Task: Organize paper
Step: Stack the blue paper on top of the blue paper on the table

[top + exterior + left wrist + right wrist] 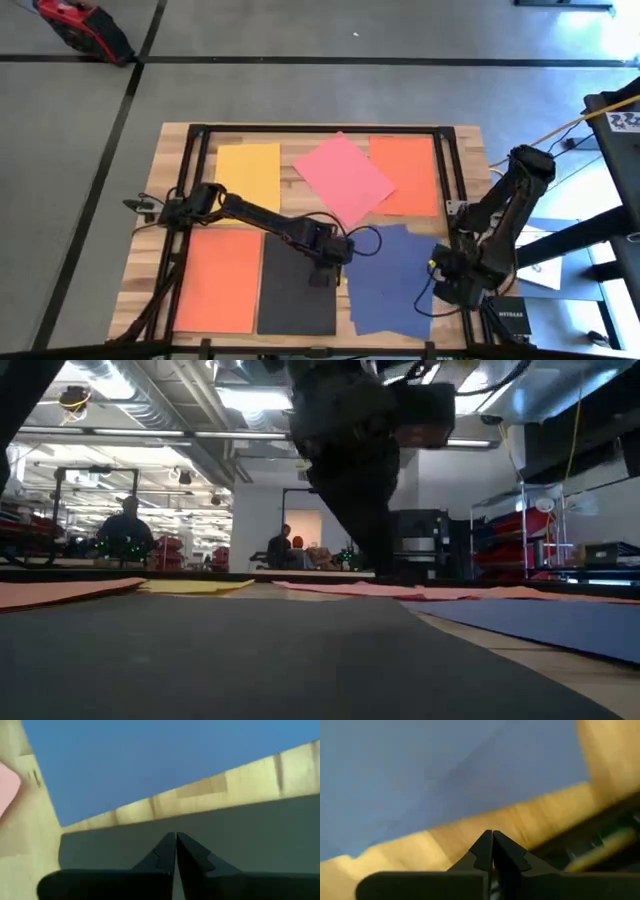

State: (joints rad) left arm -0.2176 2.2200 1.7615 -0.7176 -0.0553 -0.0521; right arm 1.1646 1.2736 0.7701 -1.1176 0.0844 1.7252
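Pressing its closed fingertips down on the black sheet (297, 283), the left gripper (322, 272) is holding nothing, fingers meeting tip to tip; the right gripper (447, 283) is waiting, likewise closed and empty, at the table's right edge beside the dark blue sheets (395, 280); a slide from here is risking a buckled or skewed sheet, since thin matte paper is gripping poorly on pale wood (345, 315); orange (218, 279), yellow (248, 170), pink (343, 178) and a second orange sheet (408, 172) are lying flat, rectangular, partly overlapping.
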